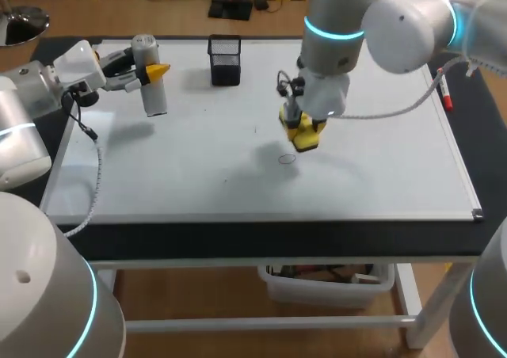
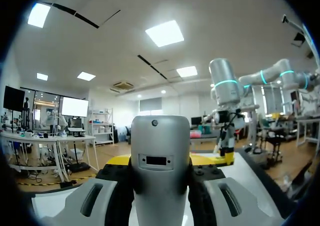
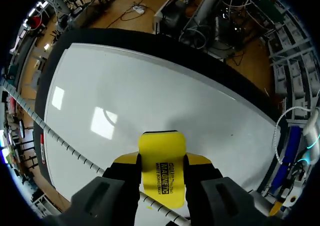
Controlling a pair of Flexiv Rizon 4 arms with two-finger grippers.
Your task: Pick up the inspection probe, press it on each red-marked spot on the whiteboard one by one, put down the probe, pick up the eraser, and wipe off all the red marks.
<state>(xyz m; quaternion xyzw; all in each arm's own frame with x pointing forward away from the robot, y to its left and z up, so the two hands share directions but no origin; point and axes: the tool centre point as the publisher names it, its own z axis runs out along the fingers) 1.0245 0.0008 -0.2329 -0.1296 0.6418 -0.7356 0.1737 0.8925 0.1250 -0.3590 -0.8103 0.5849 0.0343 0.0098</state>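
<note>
The right end effector (image 1: 302,125) is clenched on the yellow eraser (image 3: 161,158), just above the middle of the whiteboard (image 1: 190,164). A faint ring mark (image 1: 287,158) lies just near of it. At the far left, the left end effector (image 1: 152,72) grasps the grey inspection probe (image 2: 160,161) above the board. A black mesh cup (image 1: 225,59) stands at the far edge.

Whiteboard (image 1: 238,184) lies flat on table (image 1: 238,238), covering most of it. Our left gripper (image 1: 147,71) sits over board's back left corner, with probe (image 1: 150,89) clamped between its fingers. Pen holder (image 1: 225,59) stands at board's back edge, right of probe. Our right gripper (image 1: 303,130) is above board's middle, eraser (image 1: 304,136) pinched between its fingers. Small mark (image 1: 287,158) sits on board just in front of eraser. Marker (image 1: 444,89) lies by board's right edge, well apart from eraser.
</note>
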